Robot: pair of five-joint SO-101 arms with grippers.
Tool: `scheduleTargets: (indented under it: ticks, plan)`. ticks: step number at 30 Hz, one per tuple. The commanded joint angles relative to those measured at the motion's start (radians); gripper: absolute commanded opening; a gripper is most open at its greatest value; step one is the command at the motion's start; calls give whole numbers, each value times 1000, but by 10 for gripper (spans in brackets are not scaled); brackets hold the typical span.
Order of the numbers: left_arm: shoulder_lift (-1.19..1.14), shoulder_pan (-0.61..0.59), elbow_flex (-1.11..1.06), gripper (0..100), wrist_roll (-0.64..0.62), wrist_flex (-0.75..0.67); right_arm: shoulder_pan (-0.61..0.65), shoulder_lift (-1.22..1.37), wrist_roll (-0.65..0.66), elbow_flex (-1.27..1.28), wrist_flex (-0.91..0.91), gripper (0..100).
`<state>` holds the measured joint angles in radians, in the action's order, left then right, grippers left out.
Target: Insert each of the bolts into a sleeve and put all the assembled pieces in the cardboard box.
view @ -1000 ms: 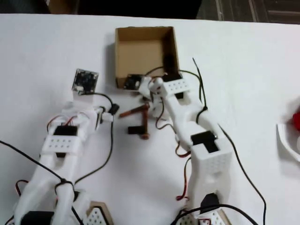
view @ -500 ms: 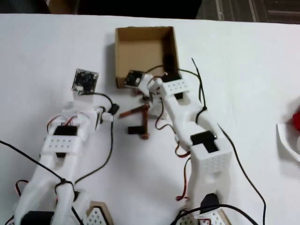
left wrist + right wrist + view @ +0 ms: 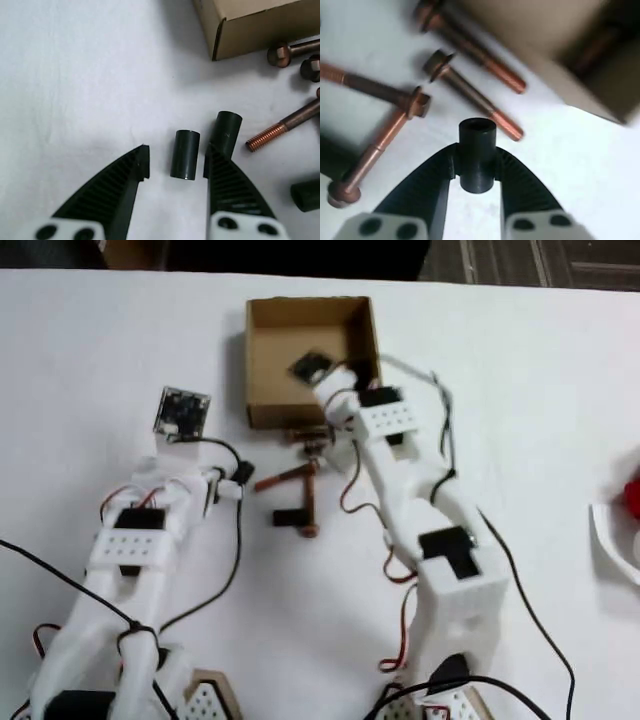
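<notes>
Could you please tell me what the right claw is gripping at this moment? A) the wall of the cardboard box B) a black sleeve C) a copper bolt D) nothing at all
B: in the right wrist view the right claw is closed on an upright black sleeve, while the copper bolts lie loose beyond it.

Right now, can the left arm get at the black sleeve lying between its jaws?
Probably yes. The left arm has its jaws open either side of the sleeve, with nothing over it. A second sleeve sits right by one jaw's tip and might get nudged on closing.
</notes>
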<state>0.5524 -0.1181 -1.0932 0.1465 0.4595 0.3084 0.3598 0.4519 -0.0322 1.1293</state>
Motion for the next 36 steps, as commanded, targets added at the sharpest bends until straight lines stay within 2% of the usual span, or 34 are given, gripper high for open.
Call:
scheduleTargets:
  ticks: [1, 6, 11, 15, 17, 21, 23, 25, 29, 32, 36]
  plan:
    - [37, -6, 5, 196, 5, -14, -12, -131, -94, 23, 36, 21]
    - [35, -6, 5, 196, 5, -14, 41, -165, -95, 41, 176, 21]
    - [35, -6, 5, 196, 5, -14, 81, -162, -100, 46, 162, 21]
    - [35, -6, 5, 196, 5, -14, 62, -177, -110, 106, -13, 21]
    - [35, -6, 4, 196, 5, -14, 51, -206, -161, 180, -148, 21]
    - [37, -5, 12, 196, -2, 14, 36, -325, -192, 479, -555, 21]
    - [38, 3, 33, 196, -3, 66, 36, -400, -192, 658, -789, 20]
    - [29, 15, 88, 196, -3, 152, 36, -467, -192, 790, -947, 20]
    - [25, 80, 254, 197, 51, 344, 7, -567, -195, 899, -1009, 20]
    - [-25, 146, 380, 196, 187, 414, -73, -627, -258, 941, -1009, 20]
    - [-183, 203, 496, 196, 221, 480, -185, -723, -301, 1019, -1009, 20]
